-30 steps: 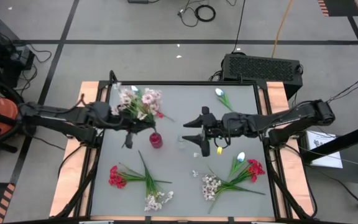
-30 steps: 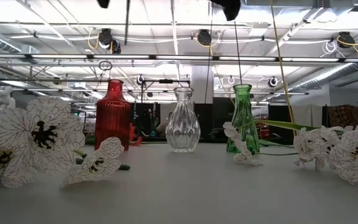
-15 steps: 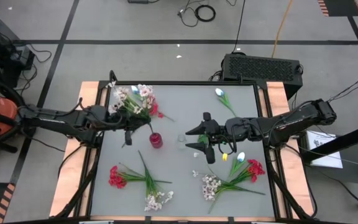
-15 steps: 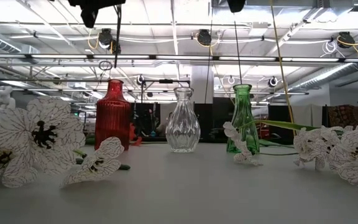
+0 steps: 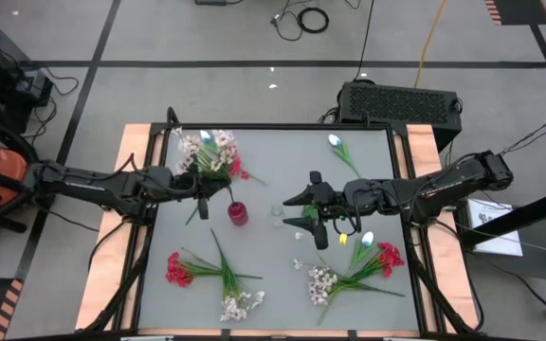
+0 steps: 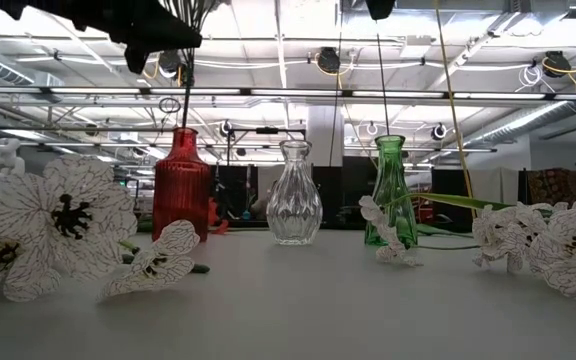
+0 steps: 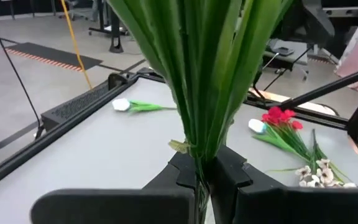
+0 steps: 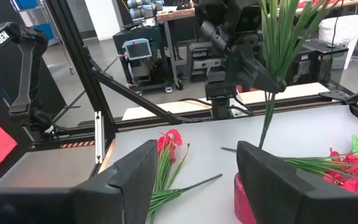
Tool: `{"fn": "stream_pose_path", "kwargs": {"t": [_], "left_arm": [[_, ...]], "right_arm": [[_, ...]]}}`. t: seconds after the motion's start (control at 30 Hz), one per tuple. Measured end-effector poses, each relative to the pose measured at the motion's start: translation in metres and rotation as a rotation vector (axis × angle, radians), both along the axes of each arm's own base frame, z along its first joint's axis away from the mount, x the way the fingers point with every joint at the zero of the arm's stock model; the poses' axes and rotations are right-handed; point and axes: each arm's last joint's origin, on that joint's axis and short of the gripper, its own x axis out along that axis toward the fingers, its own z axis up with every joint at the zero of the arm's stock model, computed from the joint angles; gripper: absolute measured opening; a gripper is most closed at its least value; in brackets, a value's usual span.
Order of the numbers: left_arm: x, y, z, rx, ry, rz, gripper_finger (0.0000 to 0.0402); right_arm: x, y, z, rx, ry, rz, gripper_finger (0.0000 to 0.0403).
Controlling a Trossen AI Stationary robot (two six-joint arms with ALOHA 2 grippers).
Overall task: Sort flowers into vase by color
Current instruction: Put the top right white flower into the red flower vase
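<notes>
Sprig: stems clamped in left gripper, hanging upright over red vase, likely lined up for insertion. Right gripper: fingers apart, beside clear vase, waiting.

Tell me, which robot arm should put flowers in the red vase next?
The left one. Its gripper is shut on a bunch of flowers, and the stem hangs just above the red vase. The right gripper is open and empty, nearer the clear vase.

"TROSSEN" stands in white on the black arm link.
</notes>
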Motion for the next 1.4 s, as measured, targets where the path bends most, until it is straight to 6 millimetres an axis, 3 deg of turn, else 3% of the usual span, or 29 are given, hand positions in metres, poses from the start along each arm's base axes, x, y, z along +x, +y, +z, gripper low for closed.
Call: {"fn": "stream_pose_path", "kwargs": {"t": [0.57,1.03,1.4], "left_arm": [[0.019,-0.002,-0.020,-0.040,0.098,-0.019,0.0024],[0.012,-0.002,-0.030,-0.111,0.214,-0.004,0.0174],[-0.015,-0.004,-0.021,-0.204,0.230,-0.109,0.0192]], "right_arm": [[0.000,0.000,0.000,-0.001,0.001,0.000,0.0212],[0.000,0.000,-0.001,-0.001,0.006,0.001,0.0212],[0.000,0.000,-0.002,0.002,0.025,0.001,0.0212]]}}
